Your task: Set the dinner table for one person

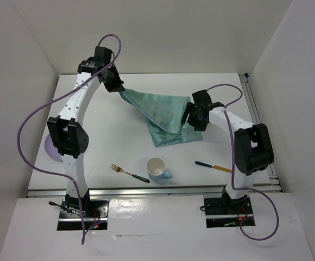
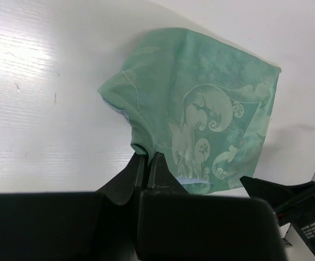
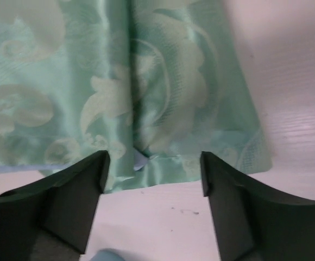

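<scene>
The cloth (image 1: 165,114) is teal-green, figured with paler scrolls and leaves, and pale blue shows at its hem. The dinner table (image 1: 119,144) is plain white. At six o'clock from the cloth, the mug (image 1: 157,168) is white inside and light blue outside. The fork (image 1: 129,173) and the knife (image 1: 213,166) are both gold with black handles. The plate (image 1: 52,150), at eight o'clock, is lilac.

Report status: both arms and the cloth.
Left gripper: jaws shut on cloth corner. Right gripper: jaws open at cloth's edge, nothing held. Mug, fork, knife on dinner table, clear.
</scene>
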